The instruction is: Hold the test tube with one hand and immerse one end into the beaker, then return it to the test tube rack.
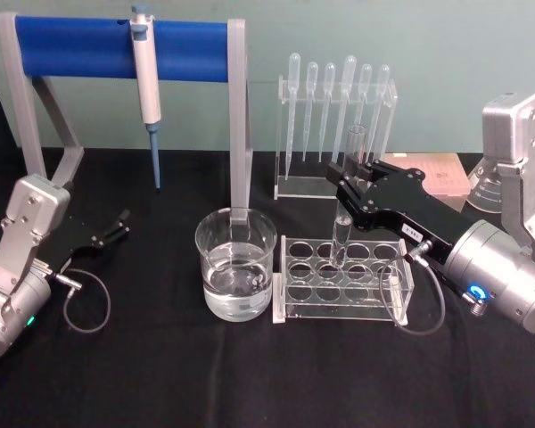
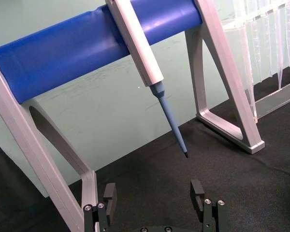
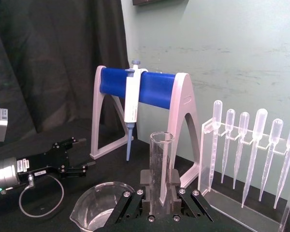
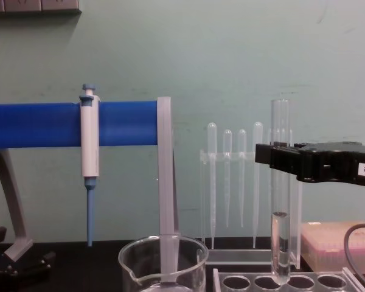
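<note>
My right gripper [image 1: 346, 193] is shut on the test tube [image 1: 353, 147], gripping it in its upper part and holding it nearly upright. The chest view shows the test tube [image 4: 280, 121] with its rounded bottom just above the holes of the clear rack [image 4: 304, 283] and a liquid line in its lower part. The beaker [image 1: 236, 267], about half full of clear liquid, stands on the black cloth just left of the rack [image 1: 343, 281]. In the right wrist view the tube [image 3: 161, 150] rises between the fingers, with the beaker [image 3: 99, 208] below. My left gripper [image 1: 116, 227] rests open at the far left.
A blue-barred stand [image 1: 116, 49] with a hanging pipette [image 1: 147, 89] rises behind the beaker. A clear holder of several plastic pipettes [image 1: 334, 116] stands behind the rack. A pale box [image 1: 441, 174] sits at back right. Black cloth lies bare in front.
</note>
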